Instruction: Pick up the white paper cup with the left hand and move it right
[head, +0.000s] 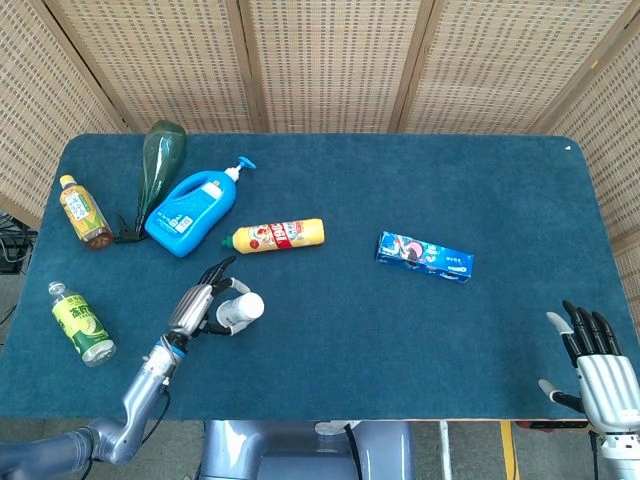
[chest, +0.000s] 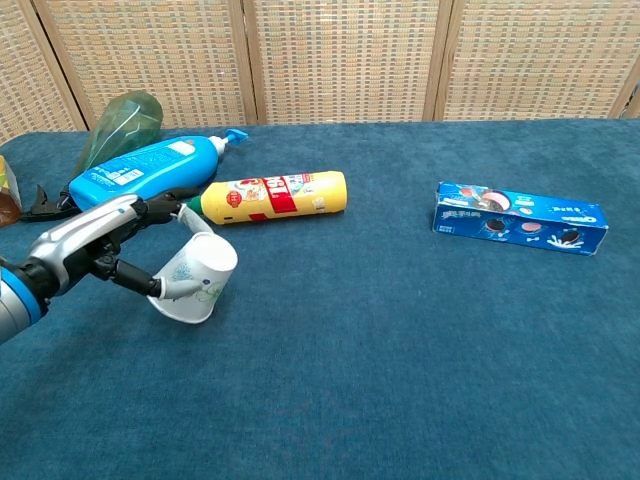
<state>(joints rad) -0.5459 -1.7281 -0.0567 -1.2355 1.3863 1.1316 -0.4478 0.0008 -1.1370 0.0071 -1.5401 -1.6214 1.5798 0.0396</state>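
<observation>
The white paper cup (chest: 195, 283) (head: 241, 310), printed with pale blue marks, is tilted with its base up and to the right, low over the blue table cloth. My left hand (chest: 95, 245) (head: 196, 305) holds it from the left, fingers wrapped around its wall. Whether the cup's rim touches the cloth I cannot tell. My right hand (head: 590, 362) is at the table's near right corner with fingers spread and nothing in them; the chest view does not show it.
Behind the cup lie a yellow bottle (chest: 272, 196), a blue detergent bottle (chest: 145, 168) and a green bottle (head: 160, 165). Two tea bottles (head: 84, 211) (head: 82, 325) lie at the left edge. A blue cookie box (chest: 518, 217) lies to the right.
</observation>
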